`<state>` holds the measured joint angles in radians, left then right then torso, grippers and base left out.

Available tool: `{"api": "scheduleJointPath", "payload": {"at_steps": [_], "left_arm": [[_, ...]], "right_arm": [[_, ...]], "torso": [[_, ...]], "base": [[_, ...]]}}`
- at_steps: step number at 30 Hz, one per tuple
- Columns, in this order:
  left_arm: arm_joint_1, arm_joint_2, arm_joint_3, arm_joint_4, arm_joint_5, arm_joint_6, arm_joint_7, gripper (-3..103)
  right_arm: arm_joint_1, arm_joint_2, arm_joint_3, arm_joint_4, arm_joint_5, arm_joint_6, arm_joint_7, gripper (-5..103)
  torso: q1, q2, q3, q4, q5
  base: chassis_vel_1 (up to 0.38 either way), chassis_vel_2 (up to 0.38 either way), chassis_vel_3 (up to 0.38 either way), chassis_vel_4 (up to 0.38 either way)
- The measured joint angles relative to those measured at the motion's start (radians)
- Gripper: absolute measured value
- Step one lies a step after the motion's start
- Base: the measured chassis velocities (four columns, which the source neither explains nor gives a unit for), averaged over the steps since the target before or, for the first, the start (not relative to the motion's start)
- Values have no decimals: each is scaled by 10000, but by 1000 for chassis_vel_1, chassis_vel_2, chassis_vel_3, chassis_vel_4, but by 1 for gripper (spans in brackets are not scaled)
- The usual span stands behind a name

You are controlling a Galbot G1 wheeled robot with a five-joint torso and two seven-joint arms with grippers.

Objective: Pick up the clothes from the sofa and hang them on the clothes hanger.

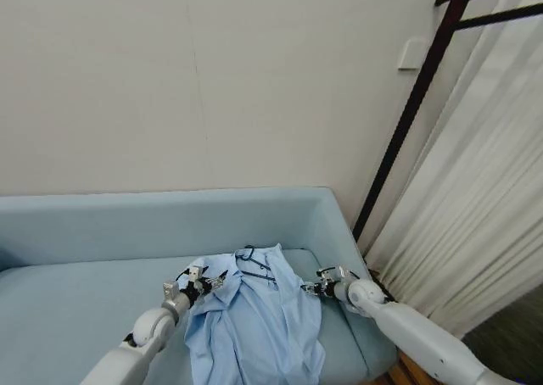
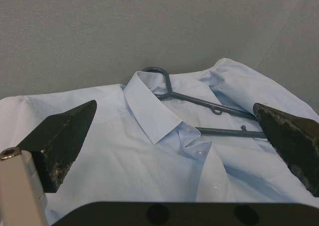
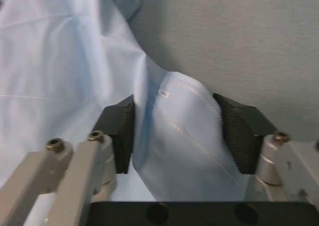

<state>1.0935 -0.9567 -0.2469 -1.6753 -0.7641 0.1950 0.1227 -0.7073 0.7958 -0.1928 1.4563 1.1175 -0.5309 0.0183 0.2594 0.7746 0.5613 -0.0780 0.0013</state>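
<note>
Lying on the seat of the pale blue sofa point(image 1: 85, 300), toward its right end, was a light blue shirt point(image 1: 254, 326) with a thin dark hanger point(image 2: 199, 102) tucked under its collar. You would likely have found the shirt light, soft and limp, apt to sag and slip off the wire, so the stiff hanger or the shoulders draped over it looked the safest hold. Your left claw point(image 1: 216, 281) hung spread wide just beside one shoulder, with collar and hanger straight ahead of its fingers. Your right claw point(image 1: 310, 288) sat at the opposite edge, spread, with a raised fold of cloth between its pads, not yet squeezed flat. The dark clothes rack point(image 1: 405, 122) stood well apart.
</note>
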Motion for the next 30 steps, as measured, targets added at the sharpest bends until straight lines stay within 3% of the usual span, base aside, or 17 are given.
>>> {"api": "scheduleJointPath", "payload": {"at_steps": [4,7,10,13,20,26,28,30], "left_arm": [[3,-47,-3,0,-1,1,-4,100],[44,-99,-35,-13,0,1,-12,100],[65,-115,-49,-44,0,1,-16,100],[79,-131,-55,-47,2,1,-23,100],[73,-131,-54,-102,4,-2,-45,100],[196,-37,-109,-200,5,-23,-63,100],[232,-1,-133,-207,5,-34,-63,100],[236,11,-140,-207,5,-35,-63,100]], "right_arm": [[-227,-30,33,670,36,84,321,42],[-374,-106,40,1459,119,139,781,25],[-530,-232,81,2300,322,239,1287,20],[-633,-431,40,3328,499,223,1739,4],[-537,-386,-89,3061,-439,285,1949,2],[-252,-680,69,1808,-957,-142,1280,2],[-168,-763,199,1466,-605,-492,1168,18],[-166,-797,260,1368,-337,-621,1197,23]], "torso": [[0,0,0,1,0],[0,-1,0,2,0],[0,0,-1,2,0],[0,0,-1,1,-2],[0,0,0,2,2],[0,0,0,-1,2],[0,0,0,0,1],[0,0,0,1,2]], "base": [[0,0,0,0],[0,0,0,0],[0,0,0,0],[0,0,0,0],[0,0,0,0],[0,0,0,0],[0,0,0,0],[0,0,0,0]]}}
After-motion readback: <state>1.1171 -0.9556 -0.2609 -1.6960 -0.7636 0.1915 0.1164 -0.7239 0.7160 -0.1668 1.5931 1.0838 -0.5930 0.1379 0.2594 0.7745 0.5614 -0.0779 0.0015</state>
